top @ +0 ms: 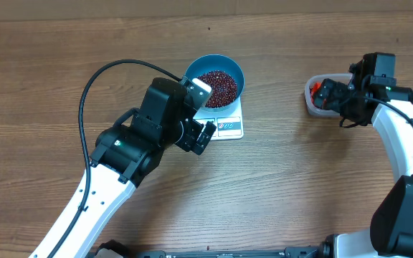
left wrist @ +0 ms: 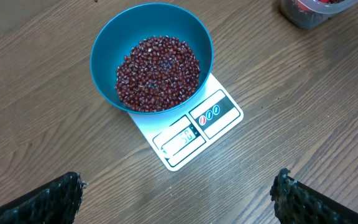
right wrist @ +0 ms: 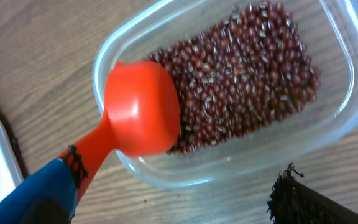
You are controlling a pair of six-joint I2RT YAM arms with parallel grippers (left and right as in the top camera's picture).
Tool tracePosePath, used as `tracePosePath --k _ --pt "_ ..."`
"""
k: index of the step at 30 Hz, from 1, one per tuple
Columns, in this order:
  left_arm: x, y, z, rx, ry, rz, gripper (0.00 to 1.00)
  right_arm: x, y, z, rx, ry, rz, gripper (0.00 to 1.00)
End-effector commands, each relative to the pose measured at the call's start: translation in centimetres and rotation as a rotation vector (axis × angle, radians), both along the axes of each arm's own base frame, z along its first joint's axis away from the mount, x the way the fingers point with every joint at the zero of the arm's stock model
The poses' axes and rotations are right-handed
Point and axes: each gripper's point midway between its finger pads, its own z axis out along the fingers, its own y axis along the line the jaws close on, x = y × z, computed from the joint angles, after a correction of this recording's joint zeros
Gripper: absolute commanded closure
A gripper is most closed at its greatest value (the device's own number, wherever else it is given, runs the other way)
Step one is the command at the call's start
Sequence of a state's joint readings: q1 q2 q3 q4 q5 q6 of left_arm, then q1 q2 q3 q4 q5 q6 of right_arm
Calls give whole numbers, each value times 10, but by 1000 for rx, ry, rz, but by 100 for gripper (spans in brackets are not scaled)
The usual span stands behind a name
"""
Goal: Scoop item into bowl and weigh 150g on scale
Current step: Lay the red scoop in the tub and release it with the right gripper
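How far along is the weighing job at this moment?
Done: the bowl sits on the scale with a heap of beans in it. In hand: nothing; the scoop lies in the clear container, the right gripper open above it, the left gripper open and empty. Left: checking the weight; the display is too blurred to read.

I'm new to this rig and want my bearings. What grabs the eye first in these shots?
A blue bowl filled with red-brown beans stands on a white scale near the table's middle. Off to the right, an orange scoop lies with its head over more beans in a clear plastic container.
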State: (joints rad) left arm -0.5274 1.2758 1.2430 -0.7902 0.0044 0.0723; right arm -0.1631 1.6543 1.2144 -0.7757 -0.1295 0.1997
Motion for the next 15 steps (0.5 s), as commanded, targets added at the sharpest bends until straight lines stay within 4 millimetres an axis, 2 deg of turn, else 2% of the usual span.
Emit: tracePosePath --k 1,7,10,15 --pt "0 0 -4 -9 17 11 1 -10 -7 -8 -28 50 -28 0" --pt "0 0 -4 -9 17 11 0 -31 -20 -12 -108 136 -60 0" --pt "0 0 -4 -9 17 11 0 -28 -21 1 -122 99 -37 0" --pt "0 0 -4 -9 17 11 0 -21 -17 39 -151 -6 57 0"
